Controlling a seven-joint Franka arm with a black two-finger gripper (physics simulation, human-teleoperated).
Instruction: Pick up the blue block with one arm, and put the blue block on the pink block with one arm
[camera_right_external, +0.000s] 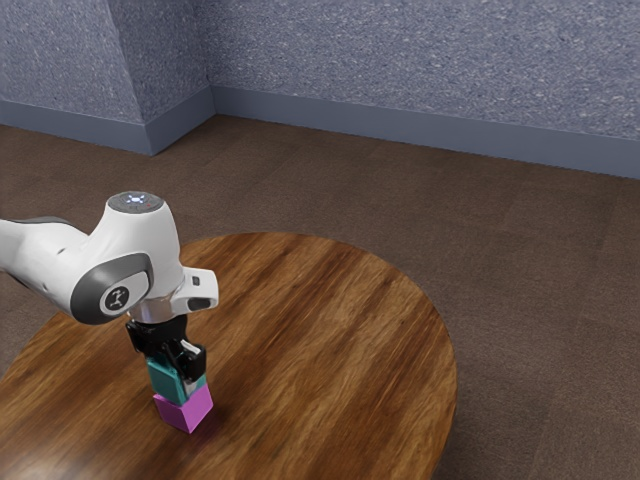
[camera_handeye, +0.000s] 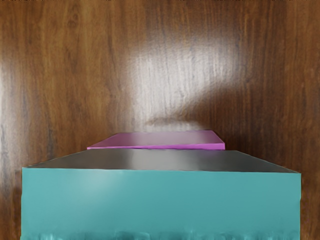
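A teal-blue block (camera_right_external: 165, 378) sits directly on top of the pink block (camera_right_external: 185, 408) near the front of the round wooden table (camera_right_external: 330, 330), toward the exterior view's left. My black gripper (camera_right_external: 172, 368) reaches down over the blue block with a finger on each side of it, shut on the block. In the wrist view the blue block (camera_handeye: 160, 202) looms large just under my hand, and a strip of the pink block (camera_handeye: 157, 141) shows beyond its far edge.
The round table's rim (camera_right_external: 440, 400) curves off toward the exterior view's right, with brown carpet (camera_right_external: 530, 280) around it. A grey wall with a blue-grey baseboard (camera_right_external: 420, 125) runs along the back.
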